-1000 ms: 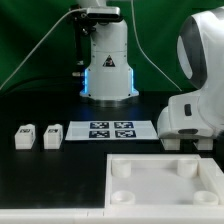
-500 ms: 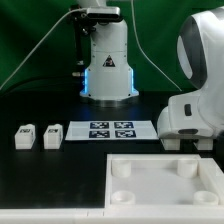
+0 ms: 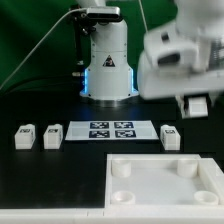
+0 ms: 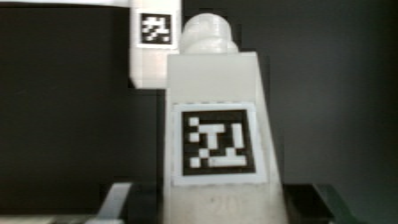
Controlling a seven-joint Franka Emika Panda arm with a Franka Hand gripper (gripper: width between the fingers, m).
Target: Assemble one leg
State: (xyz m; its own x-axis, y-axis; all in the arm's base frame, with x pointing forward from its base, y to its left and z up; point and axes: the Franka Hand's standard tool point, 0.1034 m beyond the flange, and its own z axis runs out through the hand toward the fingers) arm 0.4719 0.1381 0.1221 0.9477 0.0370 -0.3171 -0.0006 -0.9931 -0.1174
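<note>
In the wrist view a white leg (image 4: 221,110) with a black-and-white tag on its face stands between my fingers, its rounded tip pointing away from the camera. My gripper (image 4: 222,203) is shut on the leg's near end. In the exterior view the arm is blurred and raised at the exterior view's right, with the gripper (image 3: 197,104) above the table. Another leg (image 3: 170,136) rests on the table below it. Two more legs (image 3: 22,137) (image 3: 52,136) sit at the exterior view's left. The held leg shows blurred below the gripper in the exterior view.
The marker board (image 3: 110,130) lies mid-table between the legs. The large white tray (image 3: 165,161) with round corner sockets fills the front right. The robot base (image 3: 108,65) stands at the back. A tagged white piece (image 4: 153,35) shows beyond the held leg.
The arm has risen quickly from low at the exterior view's right and is now blurred. A leg by the marker board that the arm hid before now shows.
</note>
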